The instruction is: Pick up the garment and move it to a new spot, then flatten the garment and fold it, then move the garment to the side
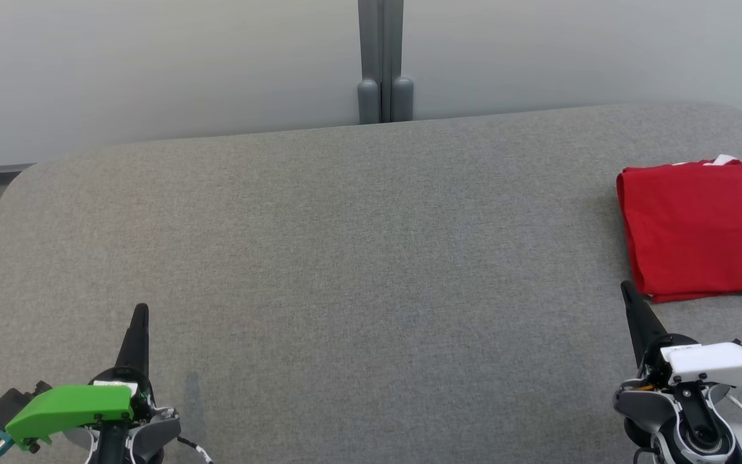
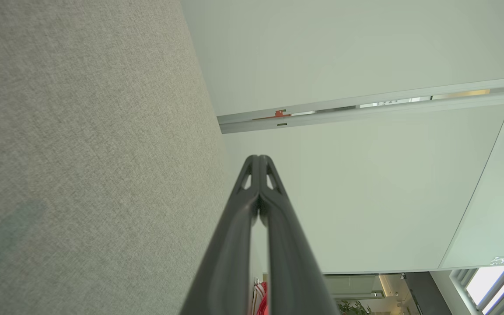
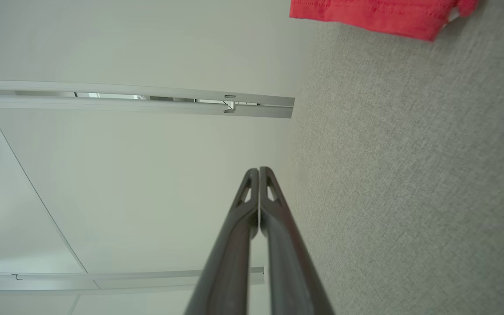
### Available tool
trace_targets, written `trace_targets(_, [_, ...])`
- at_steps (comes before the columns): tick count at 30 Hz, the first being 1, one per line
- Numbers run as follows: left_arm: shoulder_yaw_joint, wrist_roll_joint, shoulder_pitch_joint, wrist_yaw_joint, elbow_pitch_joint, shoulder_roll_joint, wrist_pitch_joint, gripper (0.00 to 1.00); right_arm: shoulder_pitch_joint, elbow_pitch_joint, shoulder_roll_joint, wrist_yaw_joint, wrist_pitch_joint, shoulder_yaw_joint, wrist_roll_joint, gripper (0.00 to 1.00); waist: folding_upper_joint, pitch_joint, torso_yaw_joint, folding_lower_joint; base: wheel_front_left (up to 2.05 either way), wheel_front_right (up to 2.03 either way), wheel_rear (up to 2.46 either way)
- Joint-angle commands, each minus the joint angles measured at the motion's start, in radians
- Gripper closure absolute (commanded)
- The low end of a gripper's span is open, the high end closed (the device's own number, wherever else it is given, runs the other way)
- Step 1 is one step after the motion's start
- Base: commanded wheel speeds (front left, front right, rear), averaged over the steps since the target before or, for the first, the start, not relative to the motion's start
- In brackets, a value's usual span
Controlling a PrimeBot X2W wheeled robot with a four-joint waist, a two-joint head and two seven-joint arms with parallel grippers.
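The garment [image 1: 706, 229] is red and lies folded in a neat rectangle at the right edge of the grey fabric table [image 1: 358, 258], cut off by the frame. A strip of the garment [image 3: 379, 15] also shows at the top of the right wrist view. My right gripper [image 1: 625, 288] is shut and empty, its tip just in front of the garment's near left corner. At the lower left, far from the garment, my left gripper [image 1: 142, 309] is shut and empty. Both wrist views show the fingertips pressed together: left [image 2: 258, 158], right [image 3: 258, 169].
The table's rounded far edge meets a pale wall with a grey post [image 1: 381, 64] at the middle. A dark faint mark [image 1: 192, 386] lies on the cloth beside my left arm.
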Motion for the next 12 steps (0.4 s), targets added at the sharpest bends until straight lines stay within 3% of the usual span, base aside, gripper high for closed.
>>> trace_targets(1, [0.010, -0.021, -0.016, -0.008, -0.007, 0.006, 0.006, 1.00, -0.016, 0.000, -0.004, 0.000, 0.007, -0.003, 0.022, 1.00, 0.0000, 0.000, -0.001, 0.0000, 0.00, 0.00, 0.00])
trace_targets(12, [0.027, -0.090, -0.021, -0.020, -0.010, 0.005, 0.026, 1.00, -0.021, 0.002, -0.005, 0.000, 0.025, -0.008, 0.095, 1.00, 0.0000, -0.001, -0.007, 0.0000, 0.00, 0.00, 0.00])
